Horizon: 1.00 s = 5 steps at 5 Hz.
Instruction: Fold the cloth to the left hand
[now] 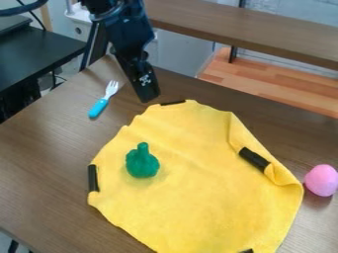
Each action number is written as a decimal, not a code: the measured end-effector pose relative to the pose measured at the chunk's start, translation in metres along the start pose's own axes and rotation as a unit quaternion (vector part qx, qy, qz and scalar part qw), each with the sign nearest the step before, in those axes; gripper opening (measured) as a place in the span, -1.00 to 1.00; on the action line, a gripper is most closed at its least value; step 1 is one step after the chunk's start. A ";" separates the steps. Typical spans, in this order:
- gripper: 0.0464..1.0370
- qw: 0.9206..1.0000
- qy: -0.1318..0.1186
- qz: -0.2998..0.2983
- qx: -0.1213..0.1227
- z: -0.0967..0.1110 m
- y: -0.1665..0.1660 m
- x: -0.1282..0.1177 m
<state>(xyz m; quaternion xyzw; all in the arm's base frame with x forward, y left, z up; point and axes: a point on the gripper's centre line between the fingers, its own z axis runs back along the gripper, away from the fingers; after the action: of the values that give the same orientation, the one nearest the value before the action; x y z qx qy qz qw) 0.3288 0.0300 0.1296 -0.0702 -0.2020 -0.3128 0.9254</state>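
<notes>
The yellow cloth lay spread on the table, rumpled rather than flat, its lower edge running towards the near side. Black strips sat at its rim: a far strip, a left strip and a right strip, the last beside a narrow flap where the right-hand edge curled inward. A green toy pepper, stem up, rested on the cloth, left of its middle.

Just beside the right corner stood a pink egg-shaped toy; a blue-handled toy fork lay well apart, beyond the far left edge. The black gripper hung near the far edge, over by the left end of the far strip, and from where I stood I couldn't tell whether its jaws were apart or together. Nothing of the cloth looked caught in them.

The fold seemed hardly begun. Taking left as I saw it, I'd have wanted the jaws across at the curled right edge, closing low on the loose flap, clear of the stiff strip. A low, slow sweep leftward would have suited such limp fabric; a hasty one might have dragged the whole sheet, or tipped the pepper and left a lump beneath the fold.
</notes>
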 end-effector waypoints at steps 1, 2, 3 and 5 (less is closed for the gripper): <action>0.92 1.000 0.008 0.011 -0.009 -0.008 -0.001 -0.004; 0.92 0.998 -0.006 0.058 0.005 -0.021 -0.012 0.009; 0.92 0.994 0.000 0.110 0.011 -0.038 -0.022 0.020; 0.92 0.974 -0.013 0.221 0.039 -0.067 -0.038 0.039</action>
<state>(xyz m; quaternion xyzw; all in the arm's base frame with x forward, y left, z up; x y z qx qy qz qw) 0.3562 -0.0387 0.0856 -0.0812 -0.2058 -0.0916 0.9709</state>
